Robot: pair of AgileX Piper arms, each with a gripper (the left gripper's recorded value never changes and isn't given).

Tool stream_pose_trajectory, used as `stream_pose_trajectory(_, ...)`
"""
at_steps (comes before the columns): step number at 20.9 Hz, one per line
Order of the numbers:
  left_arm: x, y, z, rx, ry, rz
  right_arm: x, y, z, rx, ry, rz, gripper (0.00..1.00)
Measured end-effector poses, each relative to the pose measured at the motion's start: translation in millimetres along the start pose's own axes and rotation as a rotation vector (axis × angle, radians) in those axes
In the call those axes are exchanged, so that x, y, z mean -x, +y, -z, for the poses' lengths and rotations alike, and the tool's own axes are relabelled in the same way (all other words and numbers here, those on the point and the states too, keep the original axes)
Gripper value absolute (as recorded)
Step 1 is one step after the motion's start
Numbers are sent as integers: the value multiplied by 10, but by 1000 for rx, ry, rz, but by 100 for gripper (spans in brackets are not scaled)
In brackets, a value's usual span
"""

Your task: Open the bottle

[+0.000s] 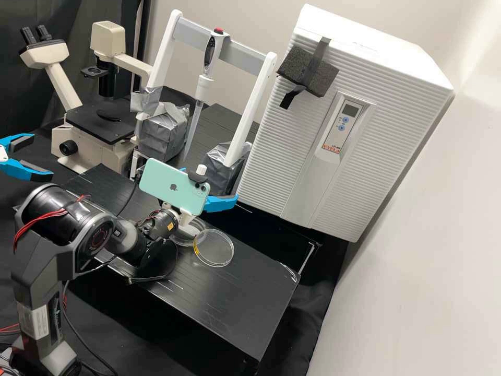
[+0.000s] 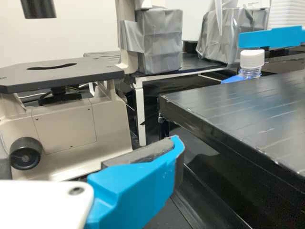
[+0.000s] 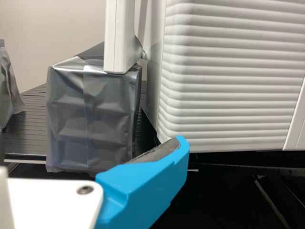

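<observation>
As left end effector [image 1: 42, 156] gapes, bottle [image 2: 251, 64] capped

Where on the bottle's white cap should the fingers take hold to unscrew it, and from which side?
Grip the white cap by its round side wall, coming straight down from above. The bottle stands upright behind the black platform, so the cap's axis is vertical; a pinch across opposite sides would probably hold it square for twisting. The body below likely needs holding too.
</observation>
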Motion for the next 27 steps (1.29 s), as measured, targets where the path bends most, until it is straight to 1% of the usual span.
stream_pose_trajectory(7,0,0,0,0,0,0,0,0,0,0,0,0,100)
stream_pose_trajectory(10,0,-1,-1,-1,-1,1,86,25,23,1,6,-4,100)
stream_pose_trajectory(12,0,-1,-1,-1,-1,1,191,67,89,0,30,-19,100)
stream_pose_trajectory(15,0,-1,-1,-1,-1,1,309,58,260,-6,116,-38,100)
stream_pose_trajectory(16,0,-1,-1,-1,-1,1,334,35,315,2,141,-35,100)
stream_pose_trajectory(17,0,-1,-1,-1,-1,1,345,1,362,13,154,-27,100)
stream_pose_trajectory(21,0,-1,-1,-1,-1,1,372,-187,517,84,205,28,100)
stream_pose_trajectory(22,0,-1,-1,-1,-1,1,370,-237,528,97,207,42,100)
stream_pose_trajectory(23,0,-1,-1,-1,-1,1,364,-278,525,104,200,51,100)
stream_pose_trajectory(25,0,-1,-1,-1,-1,1,342,-344,498,117,175,61,100)
stream_pose_trajectory(26,0,-1,-1,-1,-1,1,327,-379,478,120,161,69,100)
stream_pose_trajectory(27,0,-1,-1,-1,-1,1,306,-391,464,120,149,67,100)
